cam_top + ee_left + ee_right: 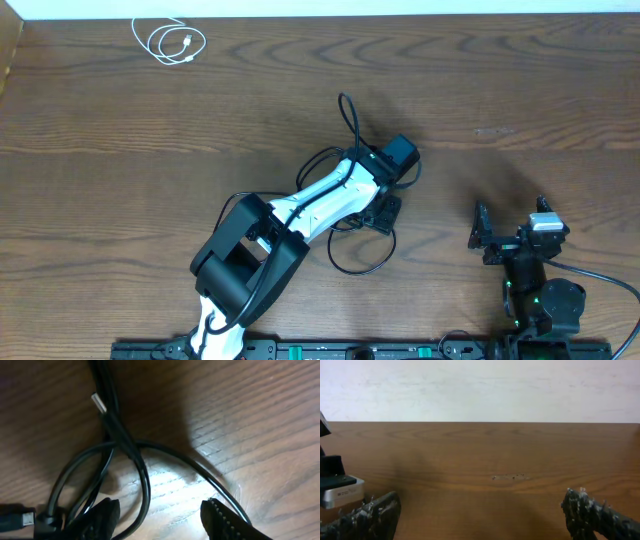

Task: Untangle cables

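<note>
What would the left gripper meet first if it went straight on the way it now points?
Most likely the black cable looping under the open left gripper, with the wooden table right beneath it. The wrist view does not show how far off the cable is.

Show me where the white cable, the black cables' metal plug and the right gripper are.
white cable (186,42), overhead view, on its coil near the plug.
metal plug (99,403), left wrist view, on its silver tip.
right gripper (476,226), overhead view, midway between its open fingertips.
</note>
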`<state>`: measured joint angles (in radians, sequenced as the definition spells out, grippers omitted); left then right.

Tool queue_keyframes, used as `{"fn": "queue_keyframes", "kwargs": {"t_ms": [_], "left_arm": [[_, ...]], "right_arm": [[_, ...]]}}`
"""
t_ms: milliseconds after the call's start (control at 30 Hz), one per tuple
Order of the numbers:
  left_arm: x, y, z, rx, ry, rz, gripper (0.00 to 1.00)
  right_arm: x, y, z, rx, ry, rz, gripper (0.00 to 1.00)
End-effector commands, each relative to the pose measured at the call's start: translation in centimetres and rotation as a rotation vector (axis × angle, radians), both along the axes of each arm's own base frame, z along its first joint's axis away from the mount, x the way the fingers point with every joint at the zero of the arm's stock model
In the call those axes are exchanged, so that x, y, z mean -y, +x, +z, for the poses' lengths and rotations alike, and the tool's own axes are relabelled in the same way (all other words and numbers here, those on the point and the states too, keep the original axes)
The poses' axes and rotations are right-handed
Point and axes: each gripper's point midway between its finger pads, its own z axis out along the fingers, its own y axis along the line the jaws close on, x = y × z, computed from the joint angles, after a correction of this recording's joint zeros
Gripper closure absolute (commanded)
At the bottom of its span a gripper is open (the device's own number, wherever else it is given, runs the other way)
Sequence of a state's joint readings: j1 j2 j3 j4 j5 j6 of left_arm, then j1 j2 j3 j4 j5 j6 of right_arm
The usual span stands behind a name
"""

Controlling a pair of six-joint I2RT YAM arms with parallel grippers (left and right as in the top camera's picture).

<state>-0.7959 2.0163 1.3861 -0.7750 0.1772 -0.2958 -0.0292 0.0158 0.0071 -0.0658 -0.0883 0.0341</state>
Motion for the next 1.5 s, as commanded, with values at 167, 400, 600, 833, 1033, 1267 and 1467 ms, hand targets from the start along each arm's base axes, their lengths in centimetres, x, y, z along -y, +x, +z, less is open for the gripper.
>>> {"fn": "queue_keyframes", "kwargs": {"t_ms": [167,400,600,833,1033,1267,1467], "left_arm": [[-0.5,0.0,-0.6,0.003,0.019,-0.015,0.5],[-1.1,-0.6,-1.5,-0.007,0.029,-0.015,0.61],[-0.5,-0.2,-0.5,0.004,0.004,-0.012,0.92],[1.4,1.7,7.2,0.117,-0.124,0.024,0.93],[2.6,1.9,19.3,0.266,-0.44,0.105,0.92],[0.5,1.5,33.5,0.41,-0.864,0.24,0.93],[-3.1,0.1,45.5,0.645,-1.194,0.275,0.92]], "right_arm": [[0.0,0.0,-0.1,-0.003,0.001,-0.003,0.01],[0.0,0.0,-0.1,-0.003,0.001,-0.003,0.01],[0.0,0.0,-0.1,-0.003,0.001,-0.003,0.01],[0.0,0.0,-0.1,-0.003,0.001,-0.003,0.01],[0.0,0.0,-0.1,-0.003,0.001,-0.003,0.01],[0.0,0.0,-0.1,-0.003,0.001,-0.003,0.01],[0.0,0.0,-0.1,-0.003,0.001,-0.003,0.01]]}}
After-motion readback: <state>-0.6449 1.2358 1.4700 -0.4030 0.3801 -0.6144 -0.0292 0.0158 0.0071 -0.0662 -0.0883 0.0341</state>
